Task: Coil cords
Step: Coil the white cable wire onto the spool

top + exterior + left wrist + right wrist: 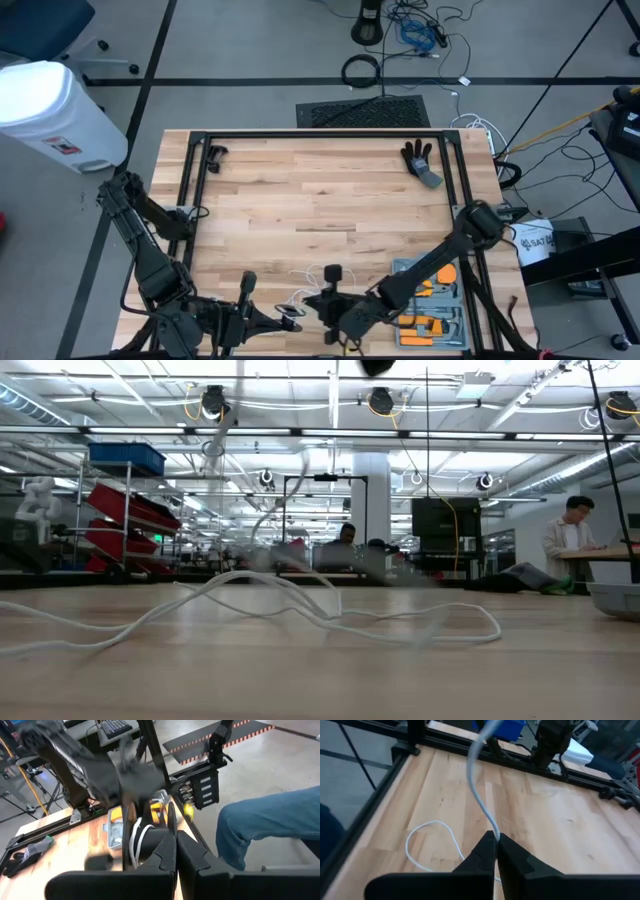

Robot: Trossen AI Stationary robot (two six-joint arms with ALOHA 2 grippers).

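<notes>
White cord [479,795] loose on table [330,190] near front edge, just left of tool tray [432,300]. Right gripper [496,839] pinched closed on cord. Left gripper [175,841] closed beside it, grip unclear. White box right of table: partial "SAT".

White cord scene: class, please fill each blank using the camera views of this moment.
1. The right gripper has its jaws shut on the white ____.
2. Loops of cord lie on the wooden ____.
3. The orange-handled tools sit in a tray near the ____ arm.

Missing words: cord; table; right
</notes>
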